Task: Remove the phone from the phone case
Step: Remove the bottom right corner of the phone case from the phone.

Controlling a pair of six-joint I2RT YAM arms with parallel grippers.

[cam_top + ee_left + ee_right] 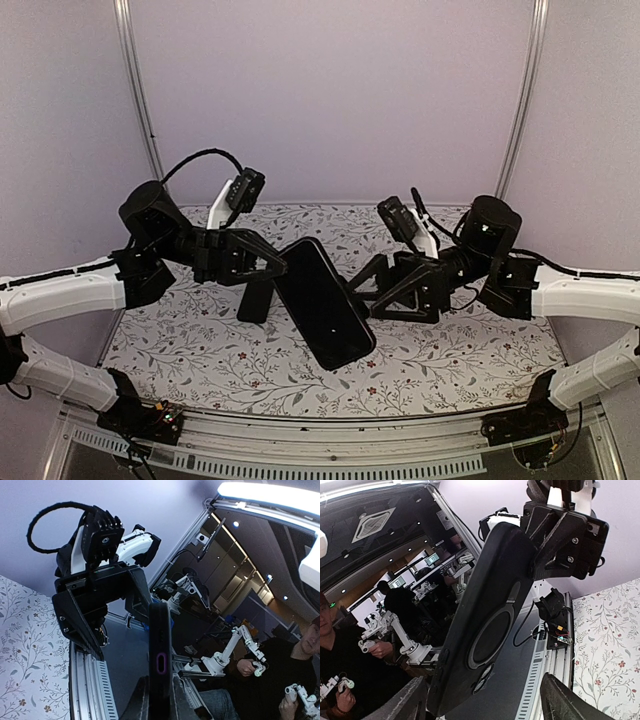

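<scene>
**A:** Closest in, on the left wrist view, is the left gripper (161,702). Its jaws are pinched narrow on the thin edge of the matte black phone case (160,630), which stands upright between them.

**B:** Is it off the worktop?

**A:** Yes. From above, the black rectangular phone (325,305) hangs tilted in the air over the floral-patterned worktop (450,350), between the two arms. Its dark screen faces up and it is gripped near its far end.

**B:** And the other side?

**A:** The right gripper (487,700) has its jaws wide, with one finger showing at each lower corner of its own view. Neither finger touches anything I can make out. Just ahead of them is the back of the case, with its round ring and camera cut-out turned toward that camera.

**B:** So is the phone out?

**A:** I'd say not. There is screen on one face and case back on the other, and the two read as one piece. I see no gap along the rim, though the edges are too dark to be sure.

**B:** What's left, then?

**A:** Nearly all of it, in my judgement. The cased phone is lifted and firmly held on one side, but the parting itself looks not yet begun. The open jaws would need to get hold of a lip or corner of the case so it can be peeled off while the other side holds firm.
</scene>
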